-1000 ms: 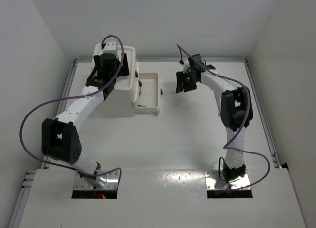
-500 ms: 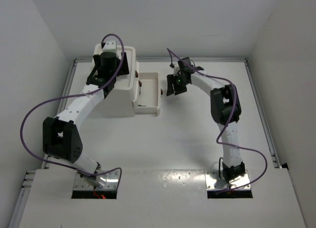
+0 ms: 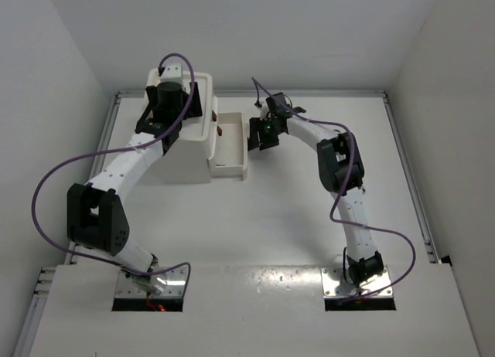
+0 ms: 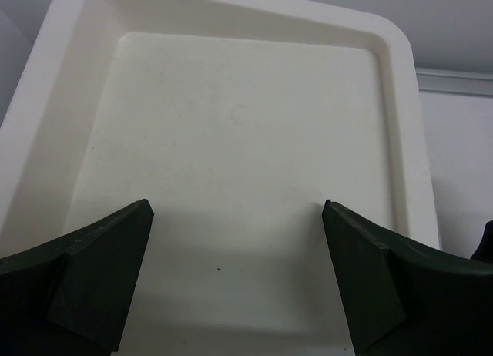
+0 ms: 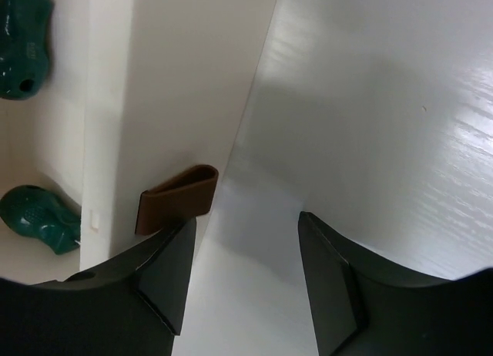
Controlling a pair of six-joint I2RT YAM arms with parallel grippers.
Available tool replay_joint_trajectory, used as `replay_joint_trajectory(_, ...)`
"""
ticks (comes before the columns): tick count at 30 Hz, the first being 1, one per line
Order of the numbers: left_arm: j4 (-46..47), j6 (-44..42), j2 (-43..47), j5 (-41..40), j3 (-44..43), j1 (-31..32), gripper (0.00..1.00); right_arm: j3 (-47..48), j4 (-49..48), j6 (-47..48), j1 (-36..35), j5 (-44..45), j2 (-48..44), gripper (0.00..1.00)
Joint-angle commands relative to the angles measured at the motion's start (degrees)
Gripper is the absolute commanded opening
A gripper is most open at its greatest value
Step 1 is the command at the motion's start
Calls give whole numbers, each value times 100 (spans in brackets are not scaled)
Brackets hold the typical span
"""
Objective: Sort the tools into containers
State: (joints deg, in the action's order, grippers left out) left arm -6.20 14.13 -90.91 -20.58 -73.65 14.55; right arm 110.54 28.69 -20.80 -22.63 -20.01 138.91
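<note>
Sorting looks close to finished, as far as I can judge. The drawer (image 3: 232,158) pulled out from the right side of the drawer unit (image 3: 186,152) holds two screwdrivers (image 5: 23,40) (image 5: 35,217), both lying inside its wall. Pliers and wrenches show clearly in no view, so I cannot say which compartments of the unit any sorted ones are in.

My right end effector (image 5: 243,244) sits at the drawer's outer front, the side away from the unit. It is about half open with nothing between its fingers, and the dark-red knob (image 5: 177,198) is just beside the left one. My left end effector (image 4: 237,213) hangs over the tray (image 4: 400,140) on top of the unit, spread wide and holding nothing. The part of the tray I can see carries no tool.

What seems left is sorting the tool, likely a wrench, on the table under my right arm, and pushing this drawer back into the unit.
</note>
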Motion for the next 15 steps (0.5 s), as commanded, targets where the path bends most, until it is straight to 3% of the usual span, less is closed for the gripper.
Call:
replay_joint_trajectory(1,-2465,257,-726,388,720,-40,100,266,-373,-372,-136,-433,118,57)
replay_joint_trajectory(15,-2413,310,-726,441,878,13,100,494,-996,-882,-461,-1734,479,57)
